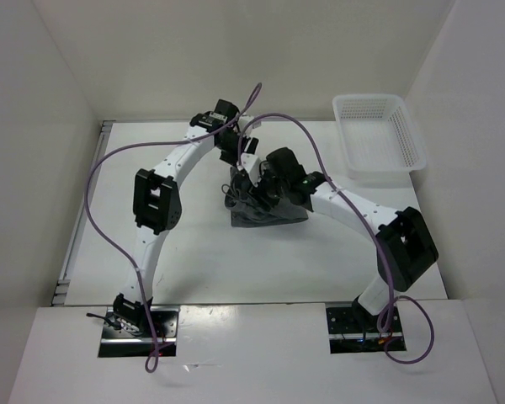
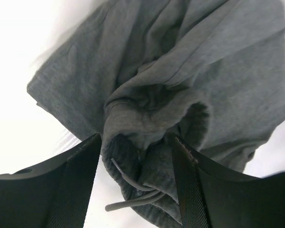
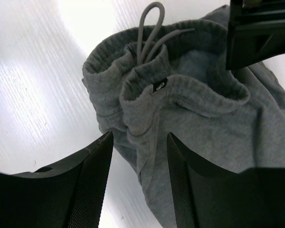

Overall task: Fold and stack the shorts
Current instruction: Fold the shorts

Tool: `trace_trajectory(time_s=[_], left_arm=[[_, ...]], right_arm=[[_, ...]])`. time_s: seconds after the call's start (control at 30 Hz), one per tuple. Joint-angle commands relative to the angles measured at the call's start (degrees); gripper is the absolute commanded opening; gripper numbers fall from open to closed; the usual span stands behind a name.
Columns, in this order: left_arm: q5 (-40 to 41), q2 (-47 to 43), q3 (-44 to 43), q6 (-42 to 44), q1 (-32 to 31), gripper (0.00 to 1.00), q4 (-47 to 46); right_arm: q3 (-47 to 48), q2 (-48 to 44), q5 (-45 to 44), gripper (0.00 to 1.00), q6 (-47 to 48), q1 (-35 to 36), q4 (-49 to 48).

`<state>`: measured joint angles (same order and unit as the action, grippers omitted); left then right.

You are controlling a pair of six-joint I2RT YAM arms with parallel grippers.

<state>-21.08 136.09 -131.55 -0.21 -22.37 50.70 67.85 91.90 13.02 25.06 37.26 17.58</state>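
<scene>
**Fig.** The grey shorts [image 1: 268,215] are shown crumpled in a heap, well apart from the white mesh basket [image 1: 379,139], to its left and nearer the arm bases. The fabric is judged soft, light and limp, and the thick gathered waistband [image 3: 190,90] is judged the surest hold. The left gripper [image 2: 137,166] and right gripper [image 3: 140,175] are seen with fingers parted astride cloth, nothing pinched. The drawcord [image 3: 149,28] is resolved only in the wrist views, and the basket only from above.

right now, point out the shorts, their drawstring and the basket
shorts [image 3: 218,137], right wrist view, fabric below the waistband
drawstring [image 3: 141,28], right wrist view, left strand of loop
basket [image 1: 383,172], top external view, near wall
</scene>
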Motion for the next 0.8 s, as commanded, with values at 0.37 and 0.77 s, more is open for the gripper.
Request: trace_trajectory(time_s=[0.37, 0.77], left_arm=[[-1.9, 5.0, -0.9, 0.2, 0.0, 0.61, 2.3], [2.8, 8.1, -5.3, 0.2, 0.7, 0.04, 0.5]], right_arm=[[-2.6, 5.0, 1.0, 0.61, 0.1, 0.4, -9.3], [-0.9, 7.2, -3.8, 0.10, 2.7, 0.9, -13.0]])
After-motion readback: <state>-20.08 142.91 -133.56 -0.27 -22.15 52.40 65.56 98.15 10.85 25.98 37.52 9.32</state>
